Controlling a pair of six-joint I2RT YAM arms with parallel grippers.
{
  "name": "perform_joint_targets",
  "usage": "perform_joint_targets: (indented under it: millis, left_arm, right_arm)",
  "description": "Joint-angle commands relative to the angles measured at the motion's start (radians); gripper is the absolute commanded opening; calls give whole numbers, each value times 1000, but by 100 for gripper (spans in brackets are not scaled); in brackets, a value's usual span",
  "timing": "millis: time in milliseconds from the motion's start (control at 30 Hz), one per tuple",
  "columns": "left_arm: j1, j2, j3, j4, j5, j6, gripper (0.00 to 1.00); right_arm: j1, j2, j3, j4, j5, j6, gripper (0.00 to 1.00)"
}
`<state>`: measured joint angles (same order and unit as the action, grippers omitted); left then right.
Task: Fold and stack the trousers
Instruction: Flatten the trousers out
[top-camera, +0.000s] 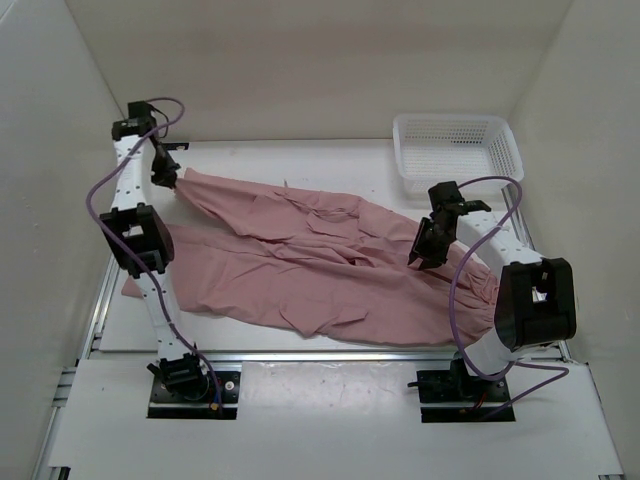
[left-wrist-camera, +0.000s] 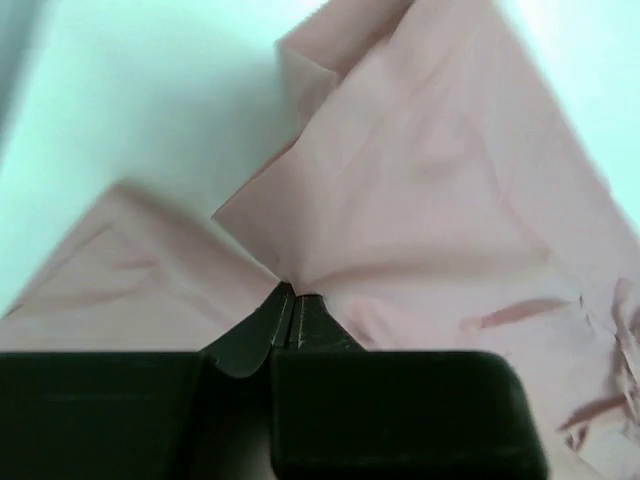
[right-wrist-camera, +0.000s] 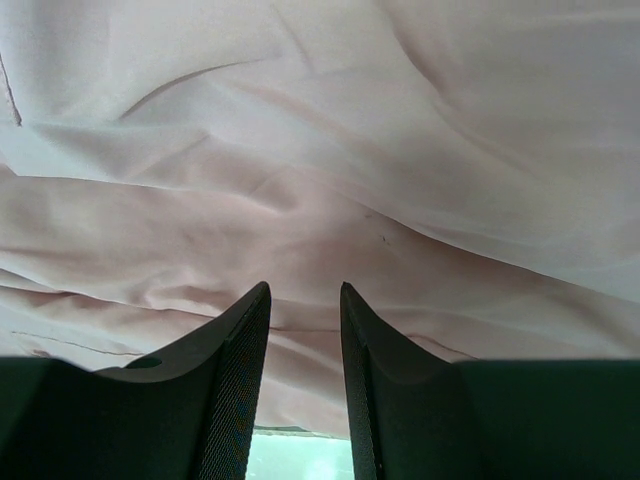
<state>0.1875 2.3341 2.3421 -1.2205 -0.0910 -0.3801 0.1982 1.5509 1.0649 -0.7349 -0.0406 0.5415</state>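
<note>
- Inside a white-walled enclosure, on a flat white tabletop (top-camera: 300, 155); at the far right corner, a white mesh plastic basket (top-camera: 450, 150), well apart from the work.
- Spread slantwise across that tabletop: the pair of dusty-pink, thin, wrinkly fabric trousers (top-camera: 300, 265), unfolded, with both long legs reaching left and the wider, seemingly waist end bunched at the near right beside the right arm.
- Left gripper (top-camera: 165, 182): pressed together on the end of the far leg at the far left, pinching cloth.
- Right gripper (top-camera: 422, 252): parted, gripping nothing, poised close over the cloth toward the waist end.
- Judged to be the opening step: one leg end secured, second grasp not yet taken, no fold made, nothing stacked.
- Next move: open the left gripper and let go of the leg end, while the right gripper shifts right toward the waist end.
- From the top view only: the whole sprawl, both arms, the basket.
- From the left wrist view only: fingertips (left-wrist-camera: 270, 325) meeting on a puckered point of cloth, with creases fanning away.
- From the right wrist view only: the open gap between the dark fingers (right-wrist-camera: 240, 350), with rumpled pink folds beyond and a sliver of table below.
</note>
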Motion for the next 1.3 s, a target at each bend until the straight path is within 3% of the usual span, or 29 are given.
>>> perform_joint_targets:
  millis: [0, 167, 300, 333, 400, 500, 600, 667, 867, 933, 1133, 1267]
  left_arm:
    - [56, -160, -64, -19, -88, 10, 10]
    - [81, -171, -136, -39, -150, -40, 12]
    - [92, -171, -147, -48, -98, -49, 63]
    - [80, -191, -147, -48, -98, -49, 85]
    - [46, -211, -147, -48, -89, -49, 93]
    - [6, -246, -164, -48, -88, -49, 91]
    - [-38, -269, -234, 5, -23, -26, 70]
    - [-63, -244, -244, 21, 2, -16, 63]
    - [-144, -139, -265, 15, 74, -19, 67]
    - [-145, -130, -357, 79, 132, -9, 67]
    - [-145, -101, -434, 107, 132, -9, 68]
    - [-134, -111, -434, 87, 103, 0, 70]
  right_arm:
    - [-11, -20, 37, -21, 16, -20, 39]
    - [-54, -67, 26, -21, 16, -29, 39]
    - [-98, -117, 17, -52, 16, -51, 39]
    - [-118, -129, 17, -67, 28, -61, 39]
    - [-138, -164, 17, -83, 39, -74, 39]
    - [-189, -210, 17, -106, 50, -97, 39]
    - [-264, -232, 17, -106, 25, -118, 35]
    - [-296, -218, 17, -89, -11, -109, 33]
    - [-344, -118, -2, -8, -160, -3, 37]
    - [-344, -66, 7, -27, -107, 35, 38]
    - [-362, 80, 6, -20, 8, 138, 40]
    - [-362, 211, 142, -18, 128, 138, 41]
